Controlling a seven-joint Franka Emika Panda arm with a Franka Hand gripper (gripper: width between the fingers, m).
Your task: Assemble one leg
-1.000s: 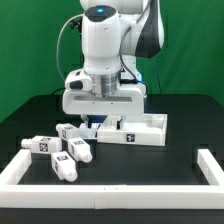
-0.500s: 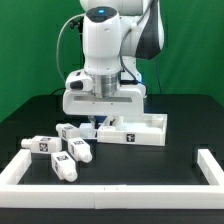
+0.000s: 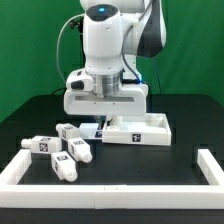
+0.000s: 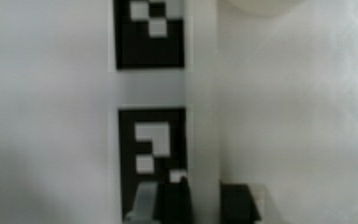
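Four white legs with black-and-white tags lie on the black table at the exterior view's left: one [image 3: 38, 146], one [image 3: 70, 132], one [image 3: 80, 150] and one [image 3: 63, 166]. None is held. My gripper [image 3: 104, 121] is down at the left rim of the large white square tray-like piece [image 3: 138, 131]. In the wrist view the gripper [image 4: 202, 205] has its dark fingers [image 4: 243, 203] on either side of the tray's thin white rim [image 4: 201, 120], shut on it. Tags [image 4: 151, 150] on the tray's wall run down the middle of that view.
A low white U-shaped fence [image 3: 100, 186] borders the front, left and right of the black table. Green backdrop stands behind the arm. The legs lie close together between the fence's left arm and the tray.
The tray-like piece has slid toward the exterior view's right with the gripper at its rim. The four legs have not moved.
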